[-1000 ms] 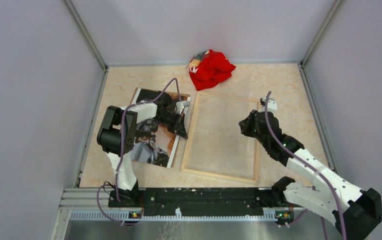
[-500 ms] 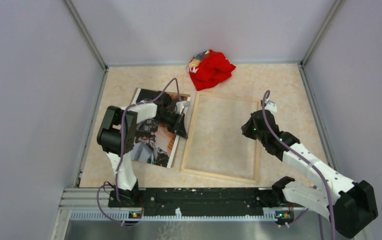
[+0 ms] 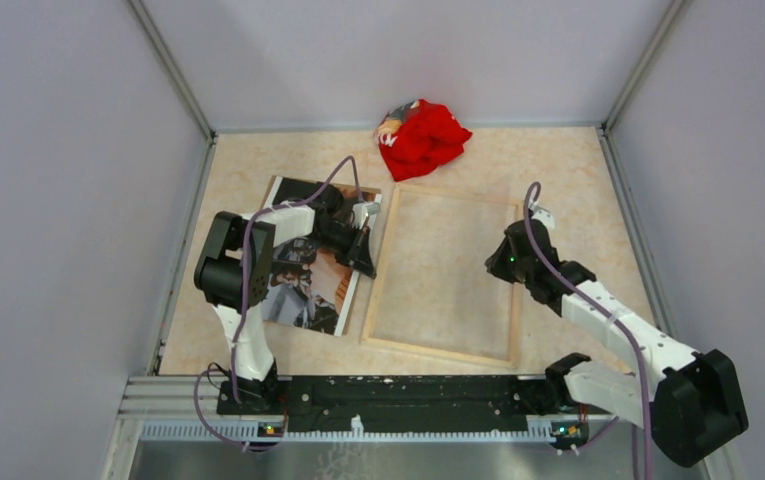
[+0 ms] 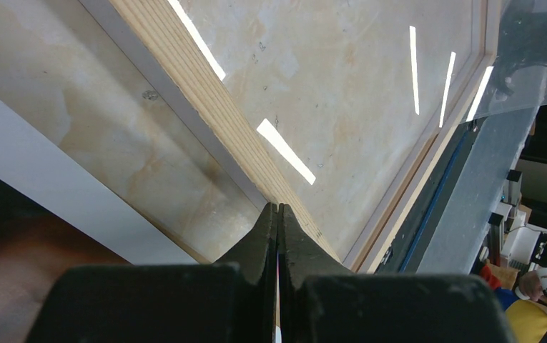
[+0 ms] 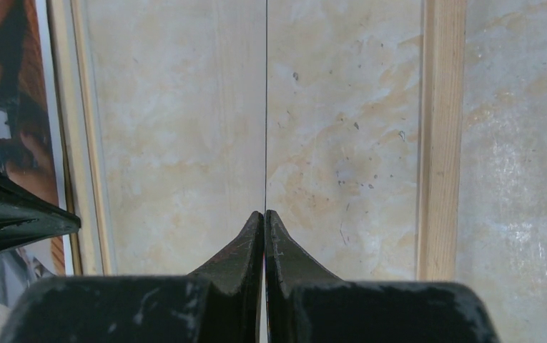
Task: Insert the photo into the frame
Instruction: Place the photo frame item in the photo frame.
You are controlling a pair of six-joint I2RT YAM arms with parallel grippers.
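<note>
Walls point(image 3: 78, 200) of grey panel enclose the marbled beige table point(image 3: 248, 165) on three sides. The arm bases are bolted to a black rail point(image 3: 398, 390) along the near edge.

The frame point(image 3: 443, 270) lies flat at the centre of the table, pale wood edges facing up, with the tabletop visible through its clear pane. No print is inside it.

The photo point(image 3: 308, 295) lies face up just left of the frame, slightly skewed. Its right edge is beside the frame's left rail, and that raised rail separates the print from the pane. The left arm crosses the far half of the photo and covers part of it.

A crumpled red cloth point(image 3: 423, 138) sits at the far edge of the table, near the frame's far left corner but apart from it.

The left gripper point(image 4: 279, 209) has its jaws pressed together on nothing, tips over the frame's left rail.

The right gripper point(image 5: 264, 214) is closed on the edge of a thin clear sheet, over the pane just inside the right rail. A thin dark line runs from its tips across the pane; it is the sheet's edge.
</note>
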